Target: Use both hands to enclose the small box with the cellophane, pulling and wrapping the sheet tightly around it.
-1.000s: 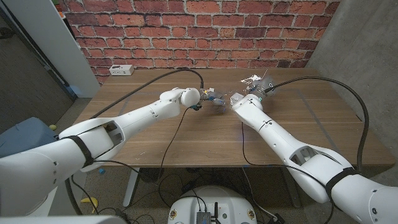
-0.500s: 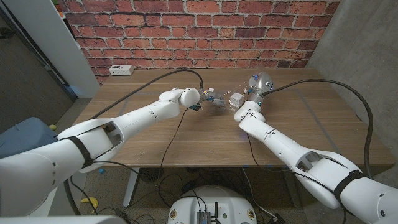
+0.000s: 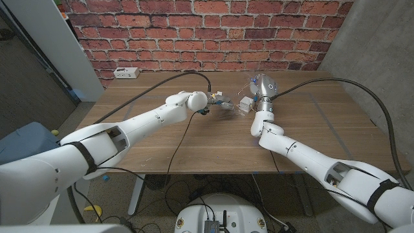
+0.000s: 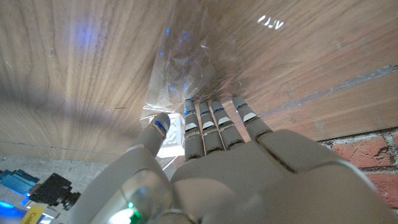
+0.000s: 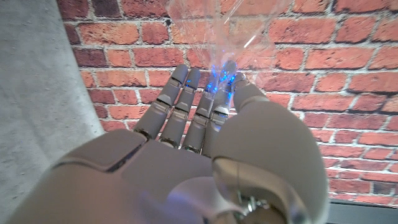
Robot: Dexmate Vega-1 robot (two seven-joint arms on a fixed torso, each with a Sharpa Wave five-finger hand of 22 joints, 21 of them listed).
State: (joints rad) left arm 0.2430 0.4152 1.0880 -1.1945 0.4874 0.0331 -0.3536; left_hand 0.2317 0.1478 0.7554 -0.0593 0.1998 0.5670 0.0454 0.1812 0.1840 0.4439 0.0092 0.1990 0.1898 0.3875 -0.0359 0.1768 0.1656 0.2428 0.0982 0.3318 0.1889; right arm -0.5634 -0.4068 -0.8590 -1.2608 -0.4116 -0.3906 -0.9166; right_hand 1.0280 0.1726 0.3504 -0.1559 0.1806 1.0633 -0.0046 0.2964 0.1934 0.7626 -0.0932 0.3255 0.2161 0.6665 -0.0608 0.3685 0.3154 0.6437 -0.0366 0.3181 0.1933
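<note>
- Clear, crinkly cellophane sheet [image 3: 242, 103] stretches between two white robot hands near the far middle of the brown wooden table [image 3: 194, 145], in front of a red brick wall [image 3: 207, 32]
- The small white box [image 3: 246, 103] sits on the tabletop between the hands, with the film partly around it; the left wrist view shows it beside the thumb
- The left hand [image 3: 217, 102] holds down at the box and film, fingertips [image 4: 205, 115] on the crumpled sheet; whether it pinches the film or only presses it, I cannot tell
- The right hand [image 3: 262, 87], raised above the table, pinches an edge of the sheet between thumb and fingers [image 5: 214, 93], drawing it upward
- The film looks feather-light, slippery and quick to tear or spring back; the box looks light enough to slide when tugged
- Best held by a bunched edge of film, with the box pinned
</note>
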